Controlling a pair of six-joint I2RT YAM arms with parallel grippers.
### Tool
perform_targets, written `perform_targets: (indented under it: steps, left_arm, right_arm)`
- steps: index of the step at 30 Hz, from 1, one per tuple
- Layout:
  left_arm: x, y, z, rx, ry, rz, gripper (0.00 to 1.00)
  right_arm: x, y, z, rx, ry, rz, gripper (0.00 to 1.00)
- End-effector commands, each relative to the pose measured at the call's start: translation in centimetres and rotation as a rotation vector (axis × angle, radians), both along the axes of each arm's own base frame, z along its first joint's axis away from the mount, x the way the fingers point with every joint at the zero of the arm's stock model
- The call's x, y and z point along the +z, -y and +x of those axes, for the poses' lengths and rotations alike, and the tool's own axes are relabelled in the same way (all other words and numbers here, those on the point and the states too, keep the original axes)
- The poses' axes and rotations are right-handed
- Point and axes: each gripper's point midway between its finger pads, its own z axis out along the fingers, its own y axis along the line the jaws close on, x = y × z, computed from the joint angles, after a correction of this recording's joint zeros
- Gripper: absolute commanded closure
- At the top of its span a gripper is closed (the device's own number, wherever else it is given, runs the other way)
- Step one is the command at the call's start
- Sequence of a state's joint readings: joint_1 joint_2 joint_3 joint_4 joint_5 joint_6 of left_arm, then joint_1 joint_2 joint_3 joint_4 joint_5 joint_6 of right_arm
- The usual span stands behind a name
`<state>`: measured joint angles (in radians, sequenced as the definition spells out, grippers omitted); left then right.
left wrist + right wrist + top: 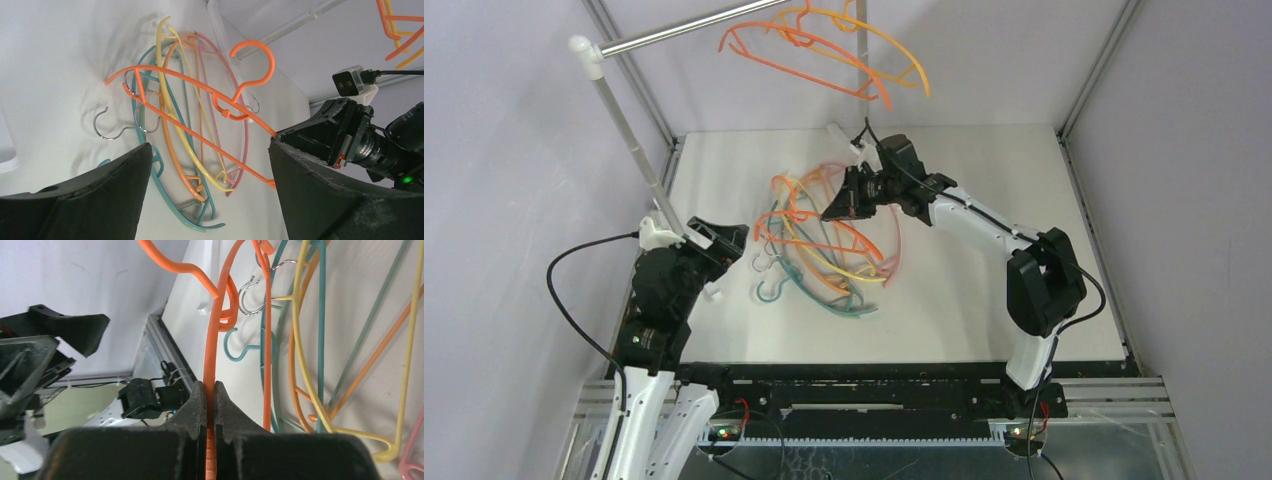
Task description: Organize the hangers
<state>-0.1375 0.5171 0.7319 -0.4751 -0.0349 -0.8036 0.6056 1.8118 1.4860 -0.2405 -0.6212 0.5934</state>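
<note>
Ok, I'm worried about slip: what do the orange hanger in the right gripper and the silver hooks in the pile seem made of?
The orange hanger in the right gripper looks like smooth, slightly glossy moulded plastic: even colour throughout, its hook included. The silver hooks look like bare polished metal wire: thin, with bright glints.

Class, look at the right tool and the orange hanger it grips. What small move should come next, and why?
Probably bring the orange hanger to the open left gripper: the right tool is shut on its arm, and it is well clear above the pile of hangers, so the left gripper can take it.
</note>
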Motion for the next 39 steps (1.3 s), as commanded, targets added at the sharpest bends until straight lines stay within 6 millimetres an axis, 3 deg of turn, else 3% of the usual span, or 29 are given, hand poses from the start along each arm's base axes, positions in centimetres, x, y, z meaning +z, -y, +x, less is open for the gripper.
perform_targets:
  steps: [1, 3, 6, 9, 13, 17, 20, 24, 29, 39]
  left_arm:
    - [1.0, -0.2, 0.3, 0.007, 0.031, 0.021, 0.09]
    - [0.7, -0.1, 0.4, 0.005, 0.024, 0.019, 0.09]
    - [0.7, 0.1, 0.7, 0.0, 0.024, 0.007, 0.09]
    - [1.3, 0.1, 0.8, -0.007, 0.033, 0.017, 0.09]
    - [0.8, -0.3, 0.6, 0.006, 0.017, 0.042, 0.09]
    - [0.1, 0.0, 0.9, 0.0, 0.007, 0.019, 0.09]
    - [0.0, 0.1, 1.1, -0.004, 0.006, 0.016, 0.1]
    - [0.3, 0.1, 1.0, -0.007, 0.011, 0.027, 0.09]
    - [0.7, 0.7, 1.1, -0.033, 0.021, 0.002, 0.09]
    - [3.4, 3.8, 1.8, -0.107, 0.109, -0.113, 0.09]
  right_arm:
    - [8.2, 0.5, 0.1, 0.029, 0.123, 0.169, 1.0]
    - [9.4, 0.7, -0.1, 0.004, 0.16, 0.168, 1.0]
    - [9.5, 2.0, 1.2, -0.103, 0.226, 0.113, 1.0]
    - [12.1, 2.7, 1.1, -0.095, 0.272, 0.175, 1.0]
    - [15.6, 0.5, -3.2, 0.19, 0.247, 0.301, 1.0]
    - [14.8, -1.6, -8.2, 0.413, 0.181, 0.306, 1.0]
    - [14.1, -2.0, -9.9, 0.465, 0.154, 0.323, 1.0]
    - [13.6, -1.5, -7.5, 0.327, 0.213, 0.269, 1.0]
    - [14.5, -1.0, -4.5, 0.188, 0.288, 0.257, 1.0]
    - [14.1, -3.6, -1.7, 0.085, 0.409, 0.203, 1.0]
